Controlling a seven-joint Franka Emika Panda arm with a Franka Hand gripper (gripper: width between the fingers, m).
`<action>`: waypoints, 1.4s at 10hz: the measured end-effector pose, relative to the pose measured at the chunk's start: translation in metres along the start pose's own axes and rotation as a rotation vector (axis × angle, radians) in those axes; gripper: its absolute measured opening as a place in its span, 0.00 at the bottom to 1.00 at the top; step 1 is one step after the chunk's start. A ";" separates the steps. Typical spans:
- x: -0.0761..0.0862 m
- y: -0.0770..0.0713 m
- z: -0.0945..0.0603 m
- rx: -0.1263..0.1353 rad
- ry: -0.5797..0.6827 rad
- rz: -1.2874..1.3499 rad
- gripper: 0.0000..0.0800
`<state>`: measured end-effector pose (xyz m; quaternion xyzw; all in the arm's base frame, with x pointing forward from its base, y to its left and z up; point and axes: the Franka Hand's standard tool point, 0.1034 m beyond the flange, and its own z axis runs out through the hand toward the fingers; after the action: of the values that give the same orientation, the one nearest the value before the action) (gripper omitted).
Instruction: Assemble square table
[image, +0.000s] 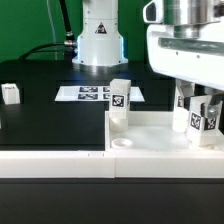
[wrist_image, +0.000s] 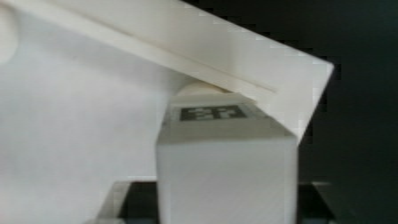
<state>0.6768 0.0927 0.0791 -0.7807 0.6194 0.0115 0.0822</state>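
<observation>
The square table's white top lies flat along the front of the exterior view, with a round socket in its near rim. Two white tagged legs stand upright at the top's far corners. My gripper is over the top's right end, shut on a third tagged leg held upright there. In the wrist view that leg fills the gap between my gripper's jaws, with its tag end at a corner of the top. Whether the leg is seated in a socket is hidden.
A fourth small white tagged leg lies on the black table at the exterior view's far left. The marker board lies flat behind the left standing leg. The robot's white base rises behind it.
</observation>
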 end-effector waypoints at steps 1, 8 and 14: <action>0.000 0.000 0.000 0.001 -0.004 0.073 0.37; -0.011 0.003 0.004 -0.068 0.054 -0.472 0.81; -0.014 -0.001 0.002 -0.118 0.083 -1.128 0.81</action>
<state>0.6748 0.1067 0.0788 -0.9937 0.1073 -0.0305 0.0076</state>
